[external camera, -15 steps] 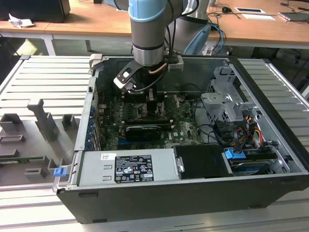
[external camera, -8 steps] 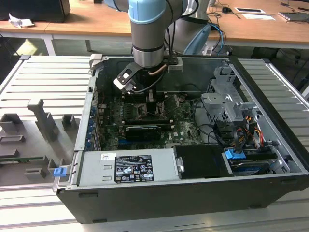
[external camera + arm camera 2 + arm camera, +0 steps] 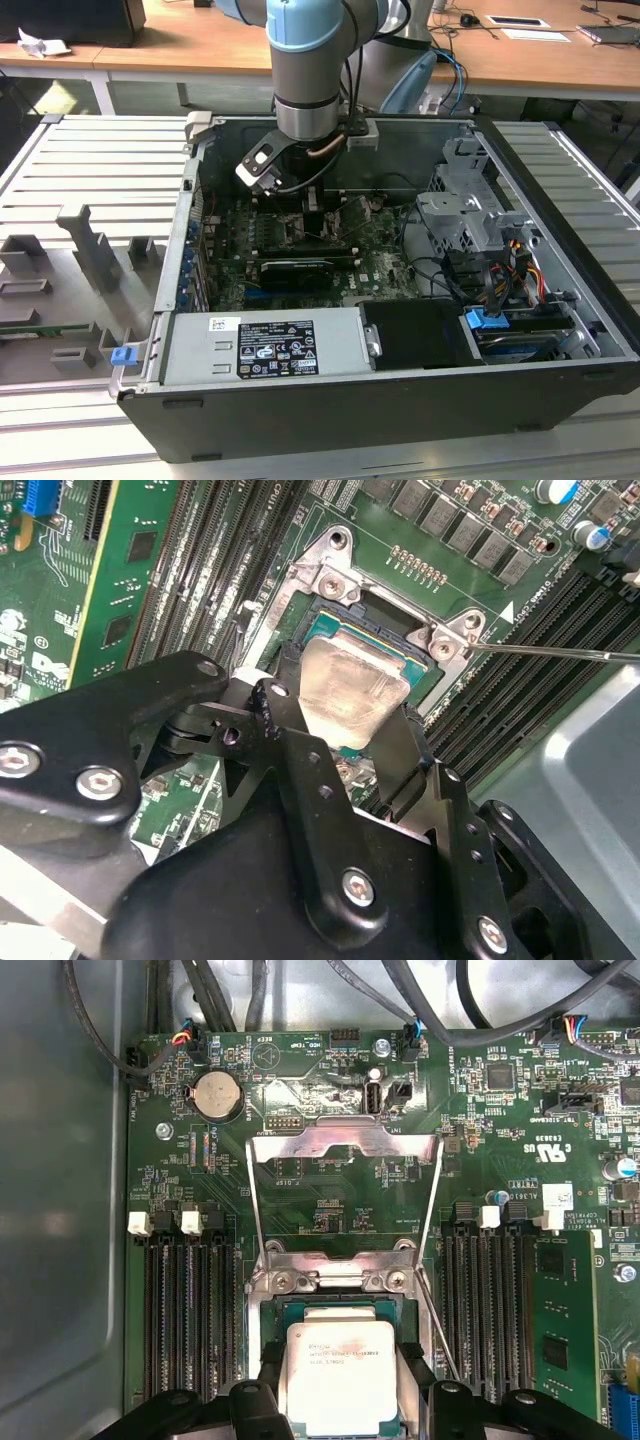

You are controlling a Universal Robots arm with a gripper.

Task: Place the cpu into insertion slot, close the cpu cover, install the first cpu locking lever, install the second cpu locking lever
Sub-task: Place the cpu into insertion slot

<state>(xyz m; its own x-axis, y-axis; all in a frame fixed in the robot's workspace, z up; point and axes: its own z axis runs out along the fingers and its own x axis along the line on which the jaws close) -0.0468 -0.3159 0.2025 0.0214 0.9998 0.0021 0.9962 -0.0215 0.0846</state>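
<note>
You've got the jaws pinching the cpu (image 3: 340,1375) by two opposite edges, chip sitting between them right over the insertion slot (image 3: 300,1305), can't tell if it's seated, cpu cover (image 3: 345,1140) flipped open beyond the slot, all inside the open computer case (image 3: 300,425)

You see a grey arm (image 3: 308,90) with a pale blue joint cap (image 3: 300,25), and a black gripper (image 3: 345,715) of rounded links (image 3: 310,790) studded with silver hex screws (image 3: 360,886).
</note>
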